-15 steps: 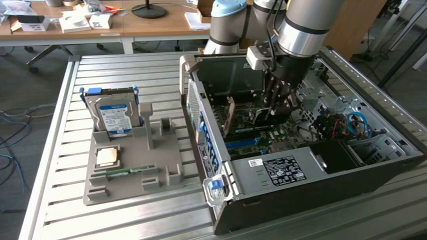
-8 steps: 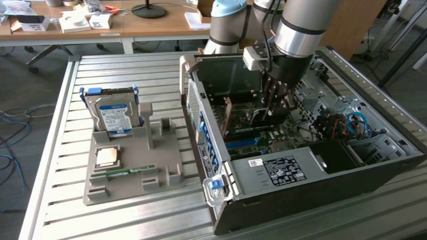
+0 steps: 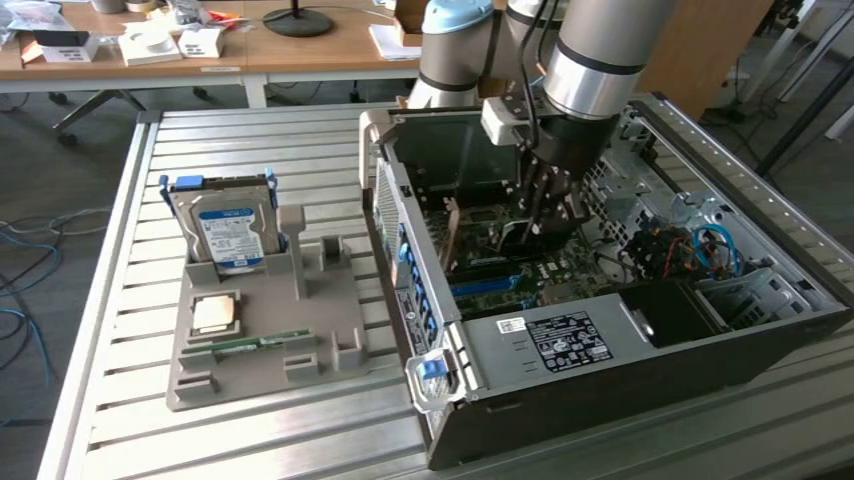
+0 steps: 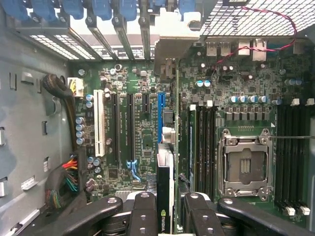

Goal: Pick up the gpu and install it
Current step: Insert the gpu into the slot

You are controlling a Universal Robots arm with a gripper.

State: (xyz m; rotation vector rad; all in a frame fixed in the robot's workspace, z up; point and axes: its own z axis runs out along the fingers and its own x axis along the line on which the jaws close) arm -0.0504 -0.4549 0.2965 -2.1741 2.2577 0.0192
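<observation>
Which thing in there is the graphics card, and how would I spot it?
Find the open computer case on the metal table, on the exterior view's right. Inside it the robot's claw reaches down over the green motherboard. The gpu is the thin dark card pinched on edge between the claw's fingers, unlike the empty slots on the board beside it.

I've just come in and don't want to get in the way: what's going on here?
The robot arm reaches into the open computer case. Its gripper is clamped on the graphics card, holding it edge-on over the motherboard, in line with the blue slot. I can't tell whether the card is seated yet. On the table outside, a grey tray holds a hard drive and a memory stick.
</observation>
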